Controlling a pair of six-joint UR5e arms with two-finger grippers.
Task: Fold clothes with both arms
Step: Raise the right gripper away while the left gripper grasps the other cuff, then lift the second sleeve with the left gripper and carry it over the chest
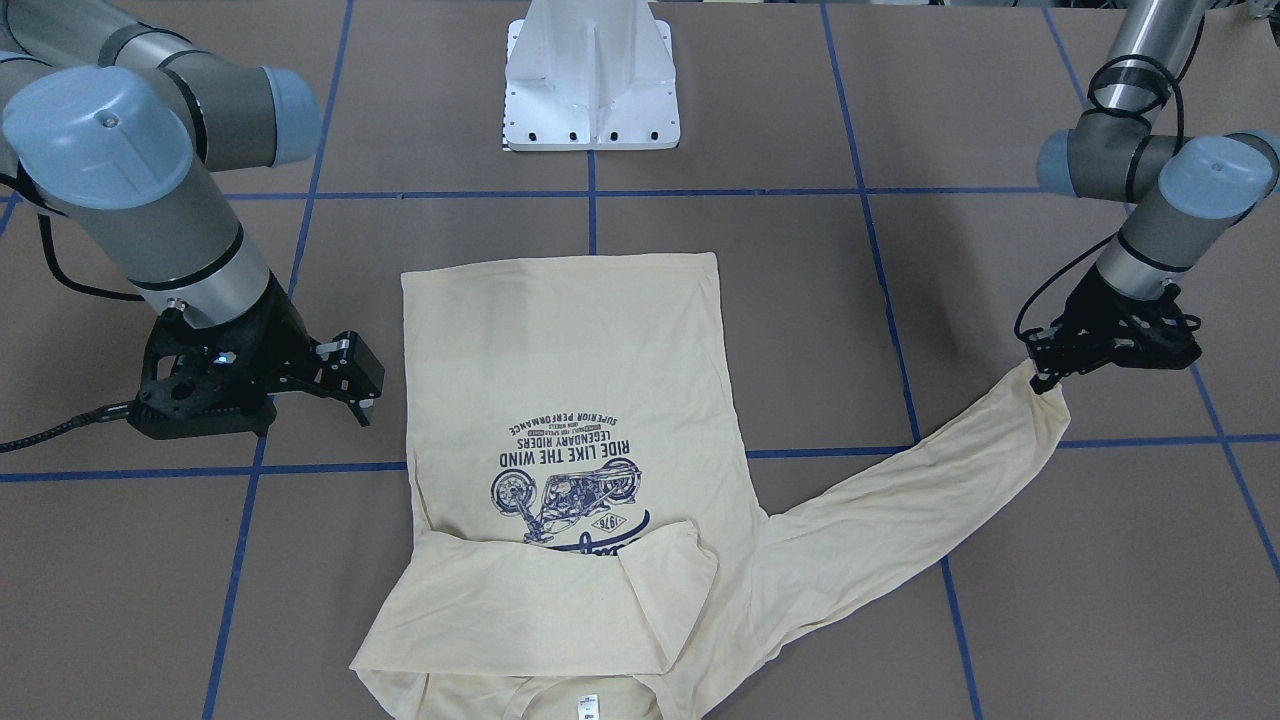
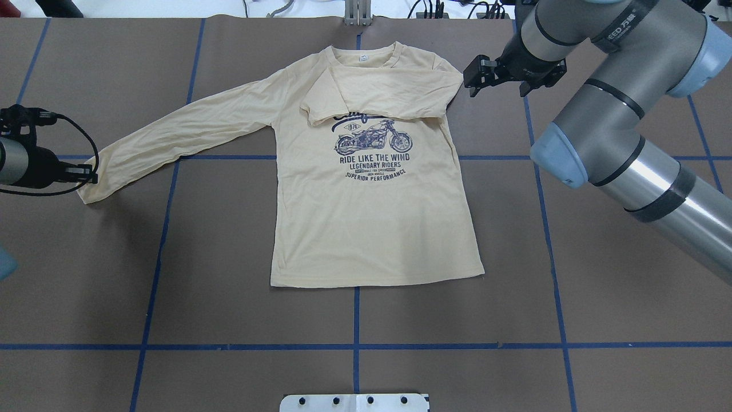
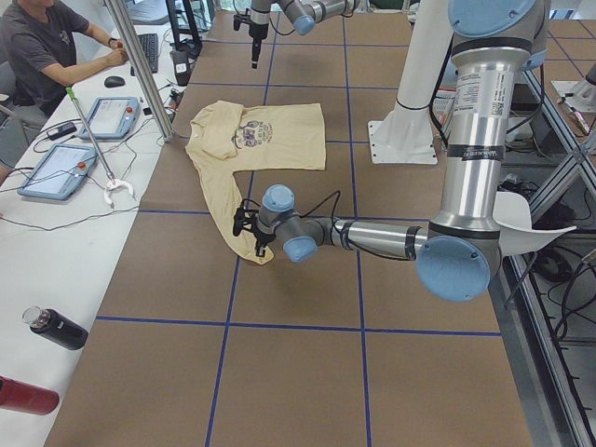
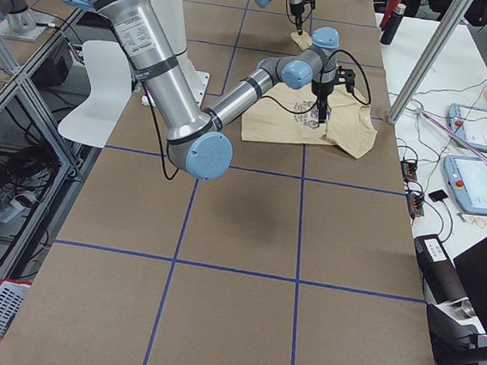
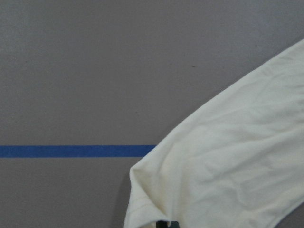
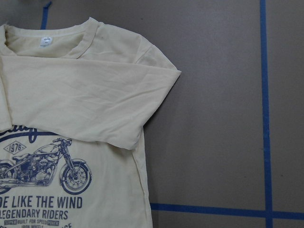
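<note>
The clothes are one cream-yellow long-sleeved T-shirt (image 1: 570,350) (image 2: 372,229), lying flat with the motorcycle print up and the collar on the far side from the robot. One sleeve is folded across the chest (image 2: 389,91) (image 6: 71,95). The other sleeve (image 2: 183,131) (image 5: 228,161) stretches out toward the robot's left. My left gripper (image 1: 1042,378) (image 2: 88,174) is shut on that sleeve's cuff and holds it slightly off the table. My right gripper (image 1: 362,395) (image 2: 472,77) hovers open and empty just beside the shirt's folded shoulder.
The white pedestal base (image 1: 590,80) (image 2: 354,402) stands on the robot's side of the brown table, which is marked with blue tape lines (image 2: 354,346). A person (image 3: 47,47) sits at a side desk with tablets (image 3: 56,168); bottles (image 3: 56,328) lie near it.
</note>
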